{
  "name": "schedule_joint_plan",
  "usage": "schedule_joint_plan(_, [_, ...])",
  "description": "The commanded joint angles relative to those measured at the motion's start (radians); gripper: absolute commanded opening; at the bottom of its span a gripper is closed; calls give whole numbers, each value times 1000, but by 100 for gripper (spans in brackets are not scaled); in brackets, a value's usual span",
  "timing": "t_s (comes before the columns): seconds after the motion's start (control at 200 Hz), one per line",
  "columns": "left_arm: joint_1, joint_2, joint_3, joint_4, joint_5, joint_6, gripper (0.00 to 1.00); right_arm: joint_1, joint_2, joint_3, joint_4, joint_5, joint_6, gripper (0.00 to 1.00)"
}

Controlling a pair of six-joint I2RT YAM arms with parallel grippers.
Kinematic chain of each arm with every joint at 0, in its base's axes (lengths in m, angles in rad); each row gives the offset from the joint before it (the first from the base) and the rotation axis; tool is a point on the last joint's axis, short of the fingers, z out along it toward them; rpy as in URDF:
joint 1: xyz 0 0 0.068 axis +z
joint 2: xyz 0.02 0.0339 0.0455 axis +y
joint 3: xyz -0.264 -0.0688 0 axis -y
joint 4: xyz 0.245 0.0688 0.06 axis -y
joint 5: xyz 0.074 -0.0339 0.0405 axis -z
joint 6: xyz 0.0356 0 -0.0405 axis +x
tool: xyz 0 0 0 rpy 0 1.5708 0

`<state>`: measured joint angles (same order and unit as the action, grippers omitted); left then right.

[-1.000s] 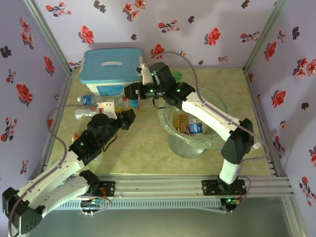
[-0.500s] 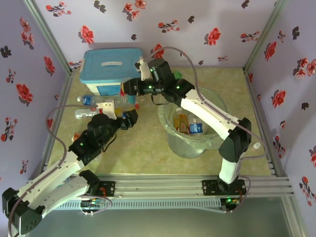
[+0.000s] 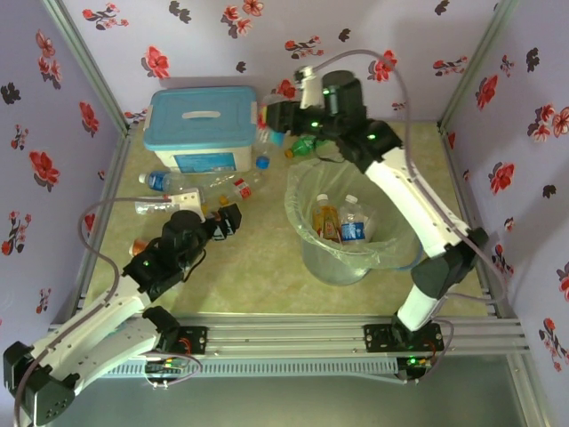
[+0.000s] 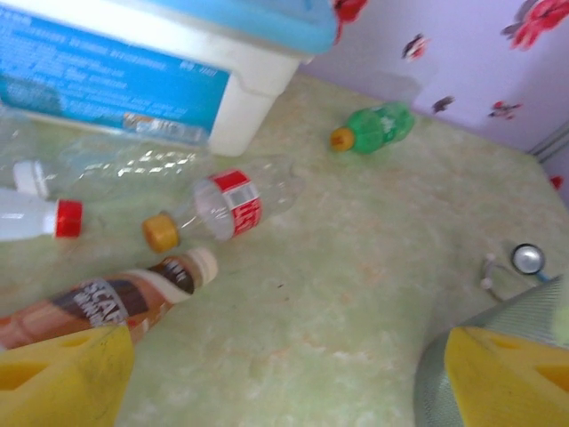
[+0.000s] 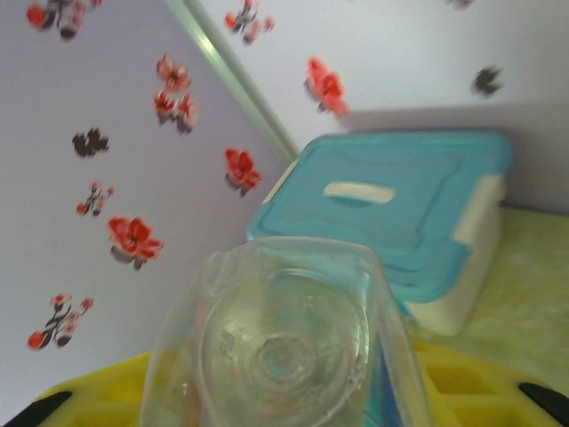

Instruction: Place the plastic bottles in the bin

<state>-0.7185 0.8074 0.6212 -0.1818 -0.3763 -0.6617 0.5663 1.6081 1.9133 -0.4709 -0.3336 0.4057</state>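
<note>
Box (image 3: 200, 124) left of bin (image 3: 338, 265) — bottles (image 3: 160, 181) before box, others inside bin.

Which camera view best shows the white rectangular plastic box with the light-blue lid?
The top external view: the white rectangular plastic box with the light-blue lid appears whole, lid and labelled front visible. The left wrist view crops it to a front corner. The right wrist view shows its lid blurred, partly behind a clear plastic bottle.
</note>
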Motion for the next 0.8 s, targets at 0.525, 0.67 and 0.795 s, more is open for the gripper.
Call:
schedule_joint_plan(0.525, [221, 157, 116, -539, 10, -283, 91, -254, -261, -295, -452, -131, -108, 43])
schedule_joint_plan(0.67, [281, 73, 75, -588, 29, -327, 98, -182, -258, -388, -476, -137, -105, 44])
schedule_joint_plan(0.795, [340, 29, 45, -603, 81, -352, 97, -151, -246, -462, -488, -137, -105, 44])
